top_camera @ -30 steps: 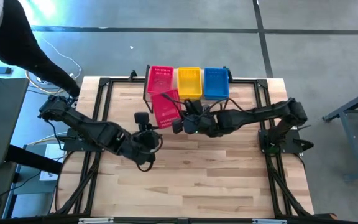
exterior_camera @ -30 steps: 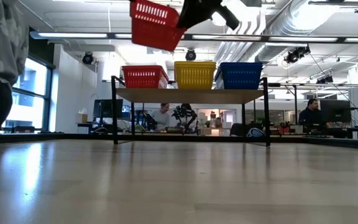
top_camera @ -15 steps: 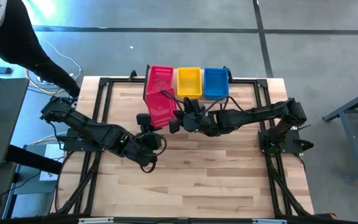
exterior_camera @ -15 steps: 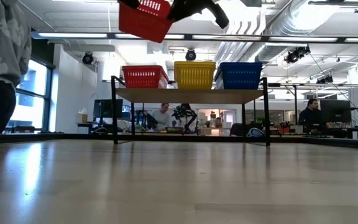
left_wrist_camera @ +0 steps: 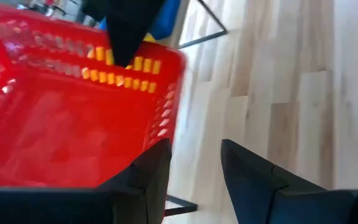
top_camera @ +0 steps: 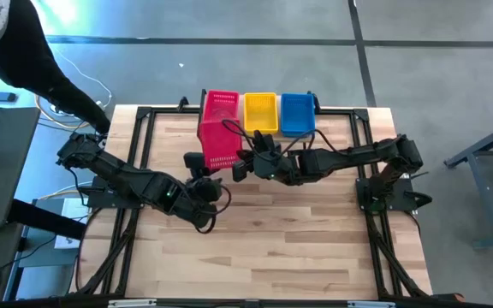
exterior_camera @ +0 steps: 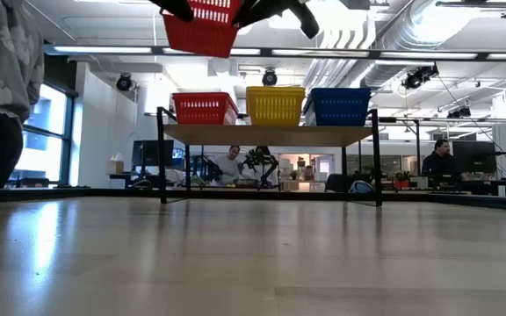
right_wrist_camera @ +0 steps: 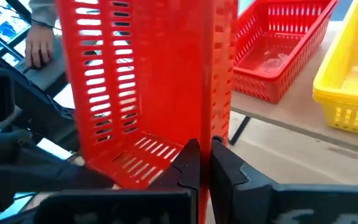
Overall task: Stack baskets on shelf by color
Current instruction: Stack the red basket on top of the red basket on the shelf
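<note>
A red mesh basket (top_camera: pixel 219 144) hangs in the air in front of the shelf (exterior_camera: pixel 271 133), higher than its top in the low view (exterior_camera: pixel 202 22). My right gripper (right_wrist_camera: pixel 205 165) is shut on it, reaching in from the table's right (top_camera: pixel 240 162). My left gripper (left_wrist_camera: pixel 194 168) is open just left of the basket (top_camera: pixel 195 162); only bare table shows between its fingers, and I cannot tell whether it touches the basket. On the shelf stand a red basket (top_camera: pixel 222 104), a yellow one (top_camera: pixel 260 111) and a blue one (top_camera: pixel 297 113), side by side on their bottoms. My right gripper pinches the held basket's right-hand side wall (right_wrist_camera: pixel 207 134) at its rim, one finger (right_wrist_camera: pixel 188 163) inside the basket and one (right_wrist_camera: pixel 227 167) outside. The fingers come level from the table's right. The basket is lifted clear and sits roughly level.
A person in grey sleeves stands off the table's far left corner (top_camera: pixel 24 51). The black frame rails (top_camera: pixel 144 137) run along the table's sides. Bare wooden tabletop (top_camera: pixel 272 231) lies on the near side of both arms.
My right gripper has carried the red basket toward the table's left and a little upward. The basket, slanted a second ago, has turned until it lines up with the red basket on the shelf. My left gripper has come closer to the basket's left side.
</note>
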You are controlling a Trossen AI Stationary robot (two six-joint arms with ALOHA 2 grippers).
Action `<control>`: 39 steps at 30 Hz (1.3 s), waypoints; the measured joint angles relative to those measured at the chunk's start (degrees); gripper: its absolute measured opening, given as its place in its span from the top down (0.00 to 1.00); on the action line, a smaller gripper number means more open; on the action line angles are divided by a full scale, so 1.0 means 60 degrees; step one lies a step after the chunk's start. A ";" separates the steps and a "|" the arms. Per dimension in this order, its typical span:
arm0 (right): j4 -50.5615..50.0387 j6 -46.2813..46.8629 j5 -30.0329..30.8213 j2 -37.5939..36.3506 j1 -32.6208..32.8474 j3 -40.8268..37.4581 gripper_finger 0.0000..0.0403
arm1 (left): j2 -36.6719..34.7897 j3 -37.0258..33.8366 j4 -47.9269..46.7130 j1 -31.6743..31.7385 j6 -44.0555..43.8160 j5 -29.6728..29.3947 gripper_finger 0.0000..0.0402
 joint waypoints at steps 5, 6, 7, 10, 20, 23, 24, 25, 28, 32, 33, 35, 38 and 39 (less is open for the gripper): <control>-0.0027 0.0147 -0.0182 -0.0002 0.0073 0.0000 1.00 | 0.0000 -0.0004 -0.0161 0.0036 0.0040 -0.0687 0.66; 0.0004 0.0195 -0.0213 -0.0004 0.0075 0.0000 1.00 | 0.0000 -0.0004 -0.0209 0.0048 0.0034 -0.0743 0.66; 0.0003 0.0238 -0.0211 -0.0004 0.0081 0.0000 1.00 | 0.0000 -0.0004 -0.0266 0.0075 0.0024 -0.0730 0.66; 0.0123 0.0202 -0.0200 -0.0004 0.0111 0.0000 1.00 | 0.0000 -0.0004 -0.0335 0.0212 0.0022 -0.0211 0.66; 0.0880 -0.0054 -0.0519 -0.0025 0.0087 0.0000 1.00 | 0.0018 -0.0004 -0.0867 0.0500 -0.0556 0.0155 0.67; 0.0908 -0.0160 -0.0515 -0.0044 0.0083 0.0000 1.00 | 0.0018 -0.0004 -0.0980 0.0565 -0.0645 0.0224 0.71; 0.0910 -0.0157 -0.0559 -0.0053 0.0073 0.0000 1.00 | 0.0018 -0.0004 -0.0984 0.0565 -0.0645 0.0224 0.74; 0.0907 -0.0151 -0.0591 -0.0059 0.0060 0.0000 1.00 | 0.0018 -0.0004 -0.0984 0.0565 -0.0648 0.0224 0.77; 0.0889 -0.0202 -0.0637 -0.0062 0.0046 0.0000 1.00 | 0.0018 -0.0004 -0.0998 0.0579 -0.0648 0.0228 0.87; 0.0889 -0.0246 -0.0580 -0.0062 0.0049 -0.0004 1.00 | 0.0018 -0.0004 -0.0988 0.0478 -0.0641 0.0231 0.98; 0.0930 -0.0359 -0.0577 -0.0062 0.0049 -0.0004 1.00 | 0.0018 -0.0004 -0.0991 0.0459 -0.0638 0.0231 0.98; 0.0943 -0.0634 -0.0562 -0.0069 0.0006 -0.0004 0.99 | 0.0018 -0.0004 -0.0993 0.0452 -0.0496 0.0252 0.98; 0.0962 -0.0735 -0.0542 -0.0087 -0.0070 -0.0004 0.96 | 0.0018 -0.0004 -0.1051 0.0462 -0.0354 0.0298 0.99; 0.0989 -0.0789 -0.0524 -0.0106 -0.0122 -0.0004 0.94 | 0.0018 -0.0011 -0.1119 0.0463 -0.0349 0.0382 0.99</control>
